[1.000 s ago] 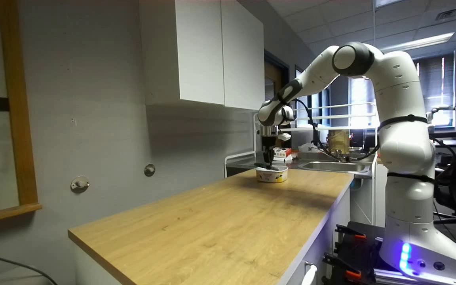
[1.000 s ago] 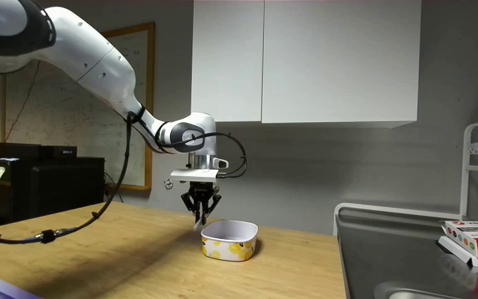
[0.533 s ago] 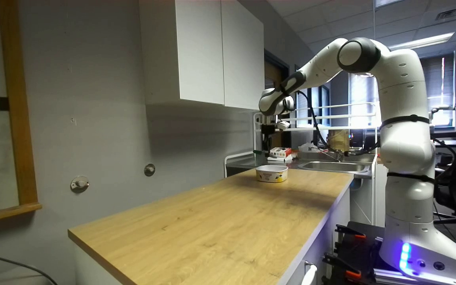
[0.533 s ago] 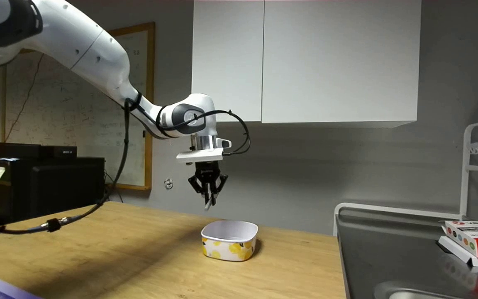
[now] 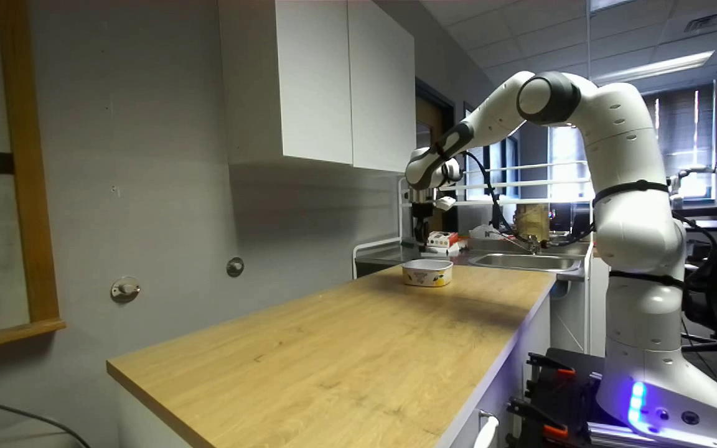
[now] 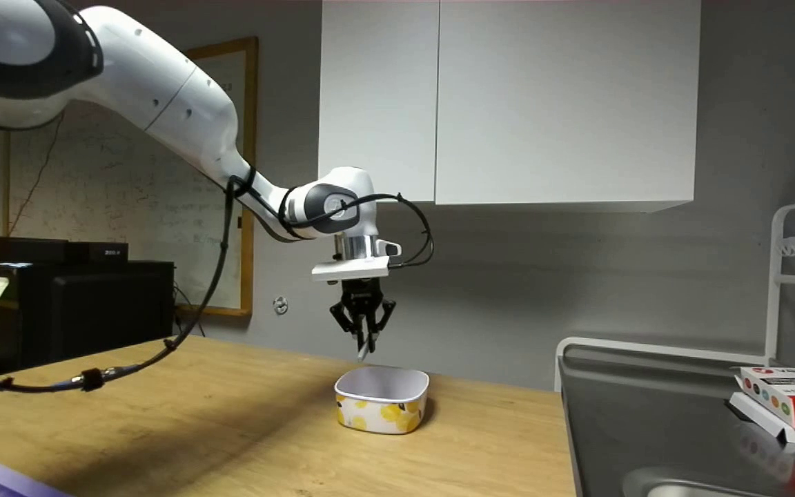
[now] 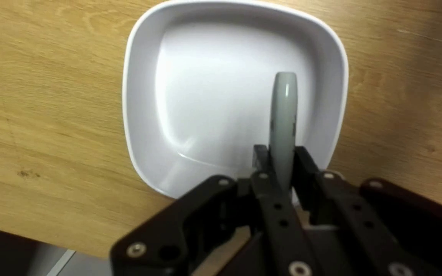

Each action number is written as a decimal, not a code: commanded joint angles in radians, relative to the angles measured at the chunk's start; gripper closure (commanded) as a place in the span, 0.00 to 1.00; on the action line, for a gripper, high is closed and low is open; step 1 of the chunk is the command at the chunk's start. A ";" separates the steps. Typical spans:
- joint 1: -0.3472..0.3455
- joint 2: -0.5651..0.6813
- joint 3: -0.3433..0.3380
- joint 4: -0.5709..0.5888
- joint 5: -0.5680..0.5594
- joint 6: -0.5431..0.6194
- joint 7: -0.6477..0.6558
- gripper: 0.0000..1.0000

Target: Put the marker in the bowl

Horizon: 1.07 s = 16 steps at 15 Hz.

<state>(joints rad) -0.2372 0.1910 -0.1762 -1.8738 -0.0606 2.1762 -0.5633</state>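
We found our clearest word in an exterior view: the white-and-red box [image 6: 787, 399] at the right edge carried capitals along its top that looked like VELCRO, though the slant of the face kept us from being sure. Handwriting on the whiteboard [image 6: 114, 179] was too faint for us to make out, and the pale characters on the front of the flat black unit [image 6: 97, 252] were too small. In the wrist view, dark marks sat at the edges of the marker [image 7: 283, 107], turned from us and unreadable. On the wall of the bowl [image 5: 421, 278], we could not tell print from pattern.
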 commanded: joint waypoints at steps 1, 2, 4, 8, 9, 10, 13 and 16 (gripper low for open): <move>-0.019 0.072 0.012 0.044 0.022 -0.009 -0.035 0.94; -0.022 0.087 0.014 0.039 0.023 -0.001 -0.035 0.94; -0.025 0.108 0.018 0.030 0.019 0.005 -0.038 0.93; -0.029 0.122 0.024 0.027 0.016 -0.008 -0.035 0.44; -0.029 0.114 0.025 0.020 0.016 -0.005 -0.036 0.34; -0.029 0.102 0.025 0.010 0.015 -0.001 -0.035 0.28; -0.024 0.047 0.027 -0.029 0.016 0.005 -0.030 0.05; -0.012 -0.035 0.027 -0.076 0.010 0.010 -0.016 0.00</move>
<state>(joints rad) -0.2467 0.2563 -0.1626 -1.8768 -0.0547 2.1799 -0.5744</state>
